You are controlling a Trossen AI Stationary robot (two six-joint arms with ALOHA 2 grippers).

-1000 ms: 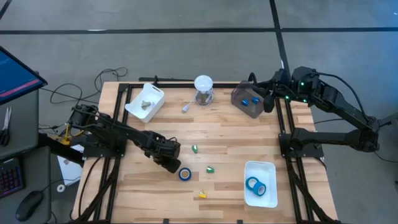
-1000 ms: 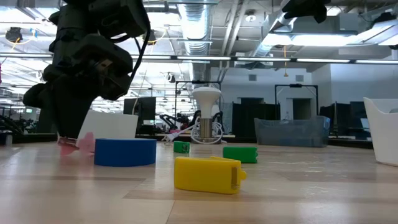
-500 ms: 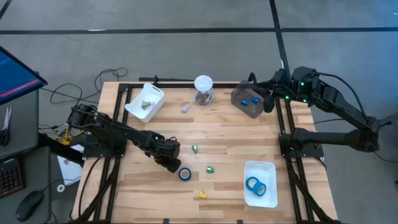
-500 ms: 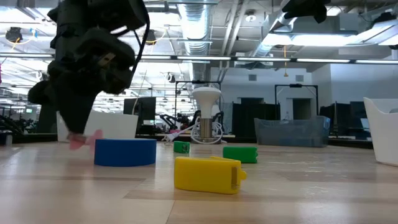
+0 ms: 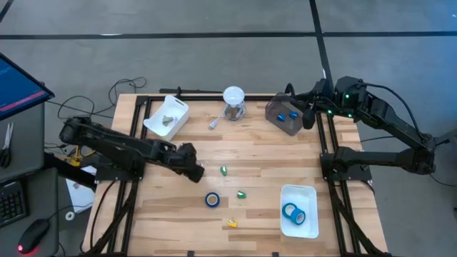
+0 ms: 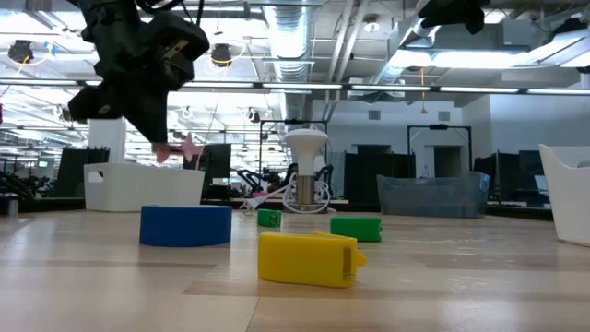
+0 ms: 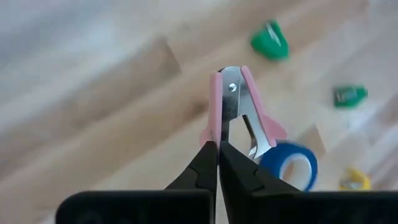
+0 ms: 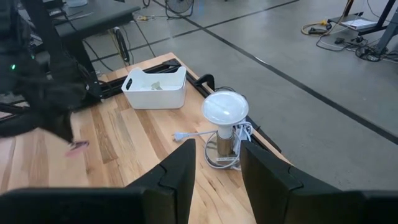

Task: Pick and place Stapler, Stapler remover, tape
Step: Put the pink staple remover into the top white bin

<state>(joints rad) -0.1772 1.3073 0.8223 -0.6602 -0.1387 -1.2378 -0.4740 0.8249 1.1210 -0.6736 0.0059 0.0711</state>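
My left gripper (image 5: pixel 196 173) (image 7: pixel 218 146) hangs above the table's middle left, shut on a pink staple remover (image 7: pixel 239 106) (image 6: pixel 182 148). One blue tape roll (image 5: pixel 212 199) (image 6: pixel 185 224) lies flat on the wood just near-right of it. Two more blue rolls (image 5: pixel 293 213) lie in the white tray (image 5: pixel 285 191) at the near right. My right gripper (image 8: pixel 214 180) (image 5: pixel 307 114) waits open, high over the far right by the grey bin. I cannot pick out a stapler. My left gripper pinches the staple remover between its two fingers (image 7: pixel 202 168) at the jaw end of one pink arm (image 7: pixel 212 127). The fingers come slanting down from the table's left. The remover sticks out beyond the fingertips with its hinge end forward, lifted clear of the table.
Two small green pieces (image 5: pixel 223 170) (image 5: pixel 241 193) and a yellow one (image 5: pixel 232 222) lie near the loose tape roll. A second white tray (image 5: pixel 166 116), a white lamp-like object (image 5: pixel 233 100) and a grey bin (image 5: pixel 285 114) stand along the far edge.
My left gripper has risen from table height beside the blue tape roll and moved toward the table's far side, staying shut on the pink staple remover, which now hangs clear above the table. The tape roll has stayed put.
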